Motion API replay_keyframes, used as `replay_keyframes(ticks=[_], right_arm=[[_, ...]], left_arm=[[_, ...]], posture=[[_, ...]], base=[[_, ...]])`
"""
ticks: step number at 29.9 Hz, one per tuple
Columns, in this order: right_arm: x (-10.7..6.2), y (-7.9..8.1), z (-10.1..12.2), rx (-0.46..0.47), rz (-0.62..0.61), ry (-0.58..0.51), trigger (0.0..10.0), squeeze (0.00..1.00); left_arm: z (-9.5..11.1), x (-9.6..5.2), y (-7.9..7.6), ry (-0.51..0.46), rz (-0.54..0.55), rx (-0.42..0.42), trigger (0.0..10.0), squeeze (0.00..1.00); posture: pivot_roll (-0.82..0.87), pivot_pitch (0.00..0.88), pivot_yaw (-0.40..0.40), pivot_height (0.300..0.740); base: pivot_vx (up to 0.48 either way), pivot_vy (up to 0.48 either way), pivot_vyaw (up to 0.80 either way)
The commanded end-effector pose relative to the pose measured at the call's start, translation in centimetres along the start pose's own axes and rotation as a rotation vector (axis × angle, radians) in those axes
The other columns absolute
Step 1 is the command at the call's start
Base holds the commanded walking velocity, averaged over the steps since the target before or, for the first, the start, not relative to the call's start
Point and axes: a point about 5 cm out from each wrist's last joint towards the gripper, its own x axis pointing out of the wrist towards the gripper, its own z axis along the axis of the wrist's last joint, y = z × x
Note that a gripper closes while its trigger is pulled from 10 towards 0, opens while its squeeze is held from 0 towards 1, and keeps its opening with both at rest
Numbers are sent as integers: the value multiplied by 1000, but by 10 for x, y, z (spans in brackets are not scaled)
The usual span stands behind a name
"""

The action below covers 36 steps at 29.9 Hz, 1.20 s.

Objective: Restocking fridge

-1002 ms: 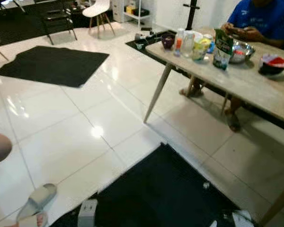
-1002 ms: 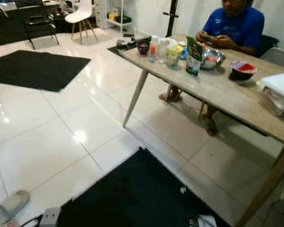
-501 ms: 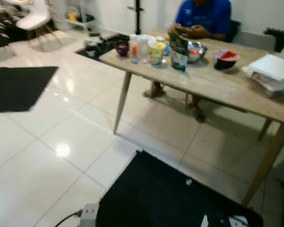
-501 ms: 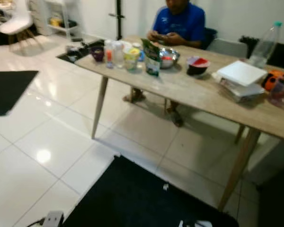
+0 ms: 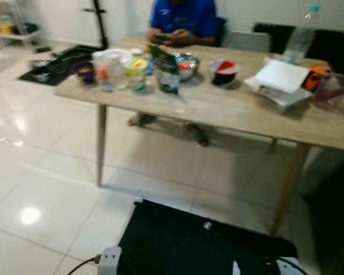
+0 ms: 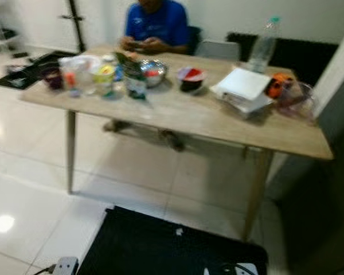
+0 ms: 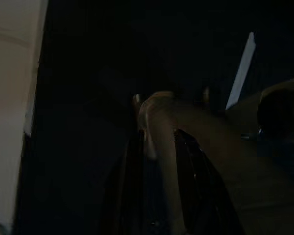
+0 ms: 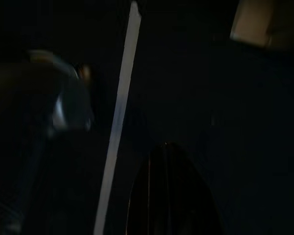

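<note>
Head views, slightly blurred: a long wooden table is standing on a white tile floor, w/ a black mat lying in the foreground.

At the table's left end, the groceries are sitting close together: a dark purple cup, a clear bottle w/ orange label, a yellow-lidded tub, a green pouch standing upright, and a metal bowl just behind the pouch. Near the middle, a black bowl w/ red contents. Toward the right end, a stack of white flat boxes, an orange object beside it, and a clear container near the edge. A clear plastic bottle is standing at the far side.

A person in a blue shirt is sitting behind the table, hands together over something small.

A white power strip is lying on the floor beside the mat's near-left corner.

Wrist views, very dark: left gripper and right gripper are hanging by the robot's sides over dark ground; cannot tell whether either pair of fingers is apart or closed.
</note>
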Motion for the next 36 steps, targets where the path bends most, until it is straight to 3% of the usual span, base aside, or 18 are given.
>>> replay_keyframes(ticks=[1,15,36], right_arm=[[0,-6,0,-15,-19,2,10000,0],[-1,-7,-3,-29,-24,3,10000,0],[-1,-4,-3,-52,-11,5,10000,0]], left_arm=[[-2,0,0,10,-1,14,10000,0],[-1,0,1,15,-8,30,10000,0],[0,-2,6,16,17,41,10000,0]], posture=[[-37,22,33,740],[-40,19,34,740],[-34,14,33,740]], base=[[270,0,-763],[257,0,-133],[0,-57,0]])
